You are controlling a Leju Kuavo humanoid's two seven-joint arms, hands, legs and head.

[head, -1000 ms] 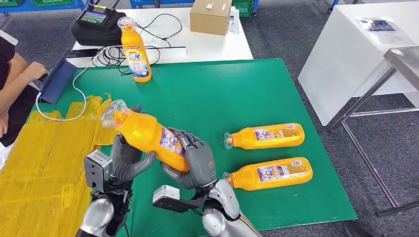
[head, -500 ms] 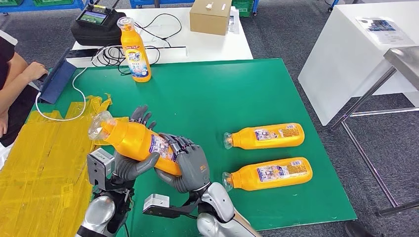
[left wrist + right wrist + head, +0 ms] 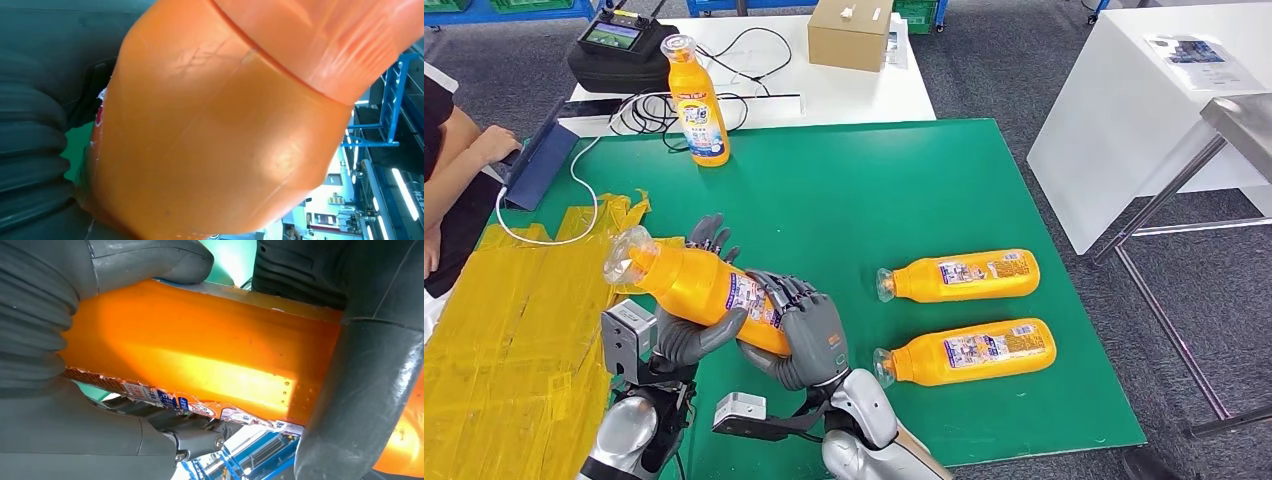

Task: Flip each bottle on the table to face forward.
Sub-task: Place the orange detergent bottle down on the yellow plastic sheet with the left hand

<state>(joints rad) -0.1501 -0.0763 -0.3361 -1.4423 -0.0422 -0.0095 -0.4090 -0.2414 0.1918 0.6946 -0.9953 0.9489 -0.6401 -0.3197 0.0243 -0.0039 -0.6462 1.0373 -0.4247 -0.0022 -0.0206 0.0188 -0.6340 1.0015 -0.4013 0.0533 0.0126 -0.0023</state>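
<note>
Nearest the robot, both hands hold one orange plastic bottle with a clear cap and a printed label point(image 3: 704, 285) in the air above the front-left of the green mat-covered worktop point(image 3: 864, 190). The right hand point(image 3: 809, 335) is wrapped around the bottle's lower body, fingers over the label. The left hand point(image 3: 694, 330) cradles it from beneath, thumb across the near side and fingers showing behind. The bottle is tilted, cap up and to the left, base low toward the right hand.

The risk, as I judge it, lies in the handover: the plastic is smooth and the grip sits low on the body. If one hand lets go before the other has a firm hold, the bottle could roll out and drop onto the mat.

Further right, two more orange bottles lie on their sides, a nearer lying bottle point(image 3: 969, 350) and a farther lying bottle point(image 3: 959, 276), caps pointing left, labels up. At the far edge an upright orange bottle point(image 3: 698, 100) stands with its label facing the robot. Beyond it are a black device point(image 3: 619, 50) and a cardboard box point(image 3: 851, 33).

Against half a second ago nothing has visibly shifted. A full second back, the held bottle sat higher and a little further right, so it has come down and leftward.
</note>
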